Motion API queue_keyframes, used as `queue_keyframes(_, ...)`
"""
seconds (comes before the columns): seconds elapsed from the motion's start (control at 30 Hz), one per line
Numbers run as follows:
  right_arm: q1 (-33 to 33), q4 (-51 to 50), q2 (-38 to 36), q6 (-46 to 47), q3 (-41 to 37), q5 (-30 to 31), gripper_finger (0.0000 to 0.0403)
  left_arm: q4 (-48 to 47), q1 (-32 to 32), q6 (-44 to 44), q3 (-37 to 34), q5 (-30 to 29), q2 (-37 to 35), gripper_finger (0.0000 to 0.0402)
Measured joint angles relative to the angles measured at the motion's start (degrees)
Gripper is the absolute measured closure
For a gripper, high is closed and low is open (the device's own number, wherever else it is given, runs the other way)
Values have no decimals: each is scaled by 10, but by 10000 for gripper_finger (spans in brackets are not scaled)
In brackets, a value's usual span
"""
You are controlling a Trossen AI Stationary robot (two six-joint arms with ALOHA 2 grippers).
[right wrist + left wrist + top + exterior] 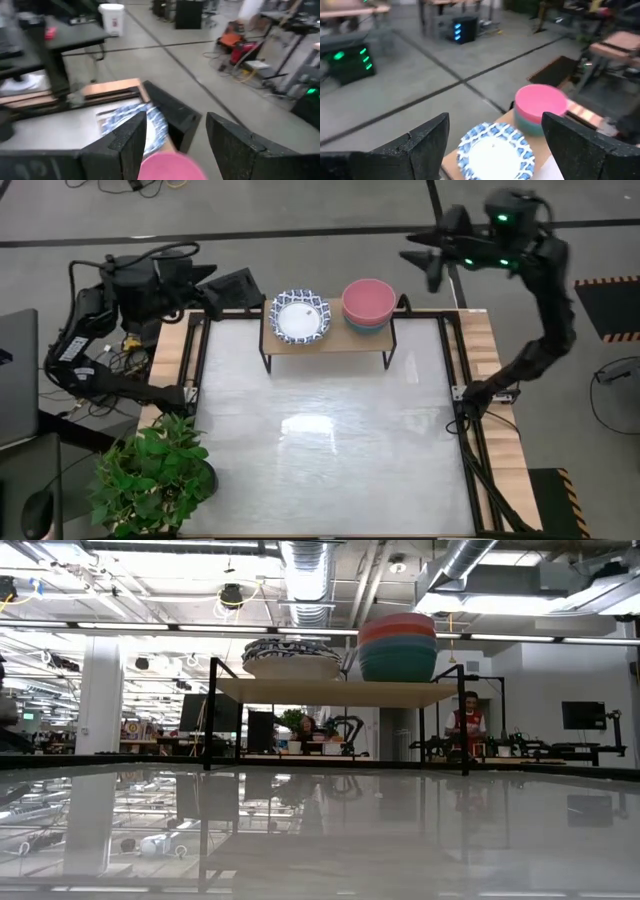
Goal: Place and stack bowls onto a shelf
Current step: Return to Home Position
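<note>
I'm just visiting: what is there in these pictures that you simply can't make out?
- Patterned bowl stack: the high view shows only the top bowl; the low view is edge-on, so no count.
- Green-blue bowl: its inside is covered by the pink bowl in every view.
- Distant person: too small in the low view.

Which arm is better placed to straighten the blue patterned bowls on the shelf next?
Left, probably. The left gripper is open, close beside the blue patterned bowls at the shelf's left end. The right gripper hangs beyond the red-pink bowl, farther away.
</note>
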Motion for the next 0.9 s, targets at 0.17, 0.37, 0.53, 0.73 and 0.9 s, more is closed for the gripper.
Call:
queue_keyframes(0.17, 0, -80, -53, 4, -30, -61, 173, 4, 0, 48, -4, 77, -18, 100)
queue_keyframes(0.37, 0, -29, -152, 36, -206, -62, 173, 80, 0, 64, -112, 96, -112, 100)
queue_keyframes(0.53, 0, 113, -257, 99, -410, -68, 173, 204, 0, 69, -302, 147, -228, 100)
queue_keyframes(0.73, 0, 258, -385, 174, -626, -73, 173, 309, 0, 28, -481, 177, -334, 100)
queue_keyframes(0.9, 1, 345, -483, 230, -777, -73, 173, 335, 0, -44, -588, 173, -399, 100)
